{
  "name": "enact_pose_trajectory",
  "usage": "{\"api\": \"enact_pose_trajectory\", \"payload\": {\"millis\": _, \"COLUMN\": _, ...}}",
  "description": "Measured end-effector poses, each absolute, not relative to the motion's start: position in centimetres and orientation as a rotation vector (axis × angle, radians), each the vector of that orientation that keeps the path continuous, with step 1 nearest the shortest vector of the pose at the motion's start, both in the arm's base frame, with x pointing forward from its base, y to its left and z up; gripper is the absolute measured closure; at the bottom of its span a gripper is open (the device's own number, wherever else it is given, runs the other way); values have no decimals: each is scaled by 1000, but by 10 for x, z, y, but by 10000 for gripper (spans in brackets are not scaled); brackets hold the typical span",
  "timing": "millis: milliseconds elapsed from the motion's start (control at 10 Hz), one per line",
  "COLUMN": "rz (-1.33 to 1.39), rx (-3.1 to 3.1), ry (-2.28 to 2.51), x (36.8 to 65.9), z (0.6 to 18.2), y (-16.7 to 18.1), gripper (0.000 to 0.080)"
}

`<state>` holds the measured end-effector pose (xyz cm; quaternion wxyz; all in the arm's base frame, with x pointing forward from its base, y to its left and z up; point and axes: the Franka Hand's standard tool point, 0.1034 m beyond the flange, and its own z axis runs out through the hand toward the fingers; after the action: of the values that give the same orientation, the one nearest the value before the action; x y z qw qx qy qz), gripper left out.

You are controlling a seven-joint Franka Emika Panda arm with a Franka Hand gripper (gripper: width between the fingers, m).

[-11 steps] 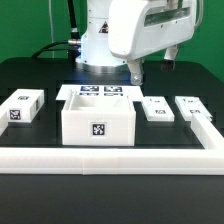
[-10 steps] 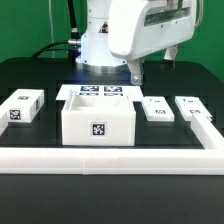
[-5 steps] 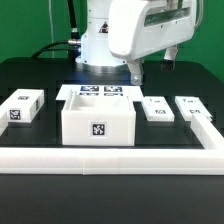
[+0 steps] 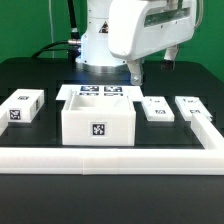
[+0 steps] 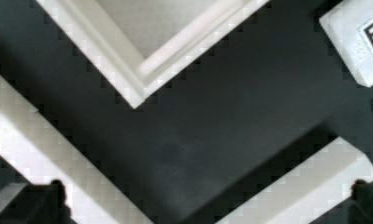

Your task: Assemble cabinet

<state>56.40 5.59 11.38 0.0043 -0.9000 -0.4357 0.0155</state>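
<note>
The cabinet body (image 4: 97,122), an open white square box with a tag on its front, stands mid-table. A white panel (image 4: 22,105) lies at the exterior view's left. Two smaller tagged panels (image 4: 157,108) (image 4: 190,104) lie at its right. My gripper (image 4: 150,66) hangs above the table behind the body and the near small panel. In the wrist view my gripper (image 5: 204,210) is open, its dark fingertips (image 5: 37,204) far apart with only black table and pale bands between them. A white corner of the body (image 5: 138,62) and a tagged panel edge (image 5: 369,40) show there.
The marker board (image 4: 97,92) lies flat behind the body. A long low white L-shaped rail (image 4: 110,157) runs along the front and up the exterior view's right side. The table is black. Blurred pale bands (image 5: 32,140) cross the wrist view beside the fingertips.
</note>
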Motion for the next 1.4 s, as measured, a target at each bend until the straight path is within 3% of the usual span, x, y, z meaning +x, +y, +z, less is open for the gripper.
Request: {"api": "enact_pose_trajectory", "payload": {"millis": 1400, "rz": 1, "rx": -2341, "ry": -2110, "x": 531, "z": 91, "y": 18, "gripper": 1}}
